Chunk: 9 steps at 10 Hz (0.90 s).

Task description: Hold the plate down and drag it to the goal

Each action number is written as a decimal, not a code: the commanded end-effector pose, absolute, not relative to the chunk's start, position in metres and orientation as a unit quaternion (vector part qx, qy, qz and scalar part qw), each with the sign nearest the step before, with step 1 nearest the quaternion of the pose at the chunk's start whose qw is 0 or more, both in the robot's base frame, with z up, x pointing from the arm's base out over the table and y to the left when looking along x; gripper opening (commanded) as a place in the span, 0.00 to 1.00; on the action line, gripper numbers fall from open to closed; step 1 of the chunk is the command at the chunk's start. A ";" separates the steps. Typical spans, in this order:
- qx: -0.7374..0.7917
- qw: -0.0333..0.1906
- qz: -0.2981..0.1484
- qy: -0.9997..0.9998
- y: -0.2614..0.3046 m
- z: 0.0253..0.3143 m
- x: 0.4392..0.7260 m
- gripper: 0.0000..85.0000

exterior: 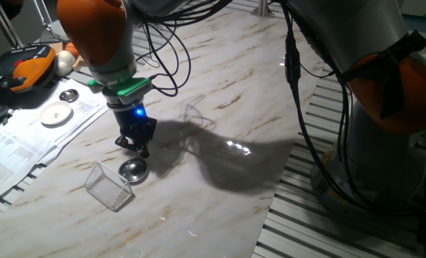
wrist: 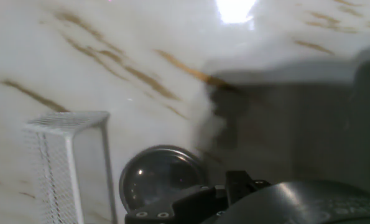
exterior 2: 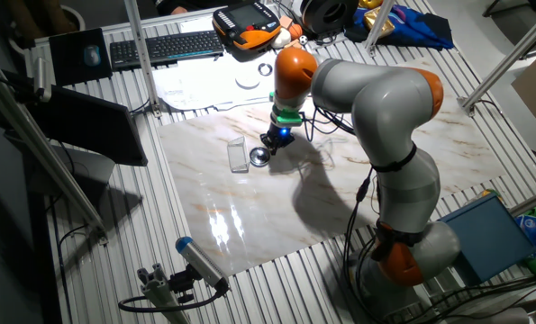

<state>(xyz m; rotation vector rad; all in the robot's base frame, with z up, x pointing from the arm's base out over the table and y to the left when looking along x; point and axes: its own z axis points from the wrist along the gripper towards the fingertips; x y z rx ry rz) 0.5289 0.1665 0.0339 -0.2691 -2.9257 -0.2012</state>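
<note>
The plate (exterior: 134, 170) is a small shiny dark-silver dish lying flat on the marble table. It also shows in the other fixed view (exterior 2: 260, 156) and in the hand view (wrist: 158, 176). The goal (exterior: 109, 186) is a small white wire-mesh box right beside the plate, on its left in the fixed view. It shows too in the other fixed view (exterior 2: 239, 155) and the hand view (wrist: 66, 158). My gripper (exterior: 135, 147) hangs just above the plate's far edge with its jaws together and nothing held. I cannot tell whether it touches the plate.
A larger white disc (exterior: 56, 114) and a flatter small silver dish (exterior: 69, 94) lie on papers at the far left. An orange pendant (exterior: 28, 66) and a keyboard (exterior 2: 164, 47) lie beyond them. Cables (exterior: 171, 64) hang from the arm.
</note>
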 end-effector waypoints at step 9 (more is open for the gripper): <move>-0.110 0.093 -0.074 -0.987 0.191 0.026 0.524 0.00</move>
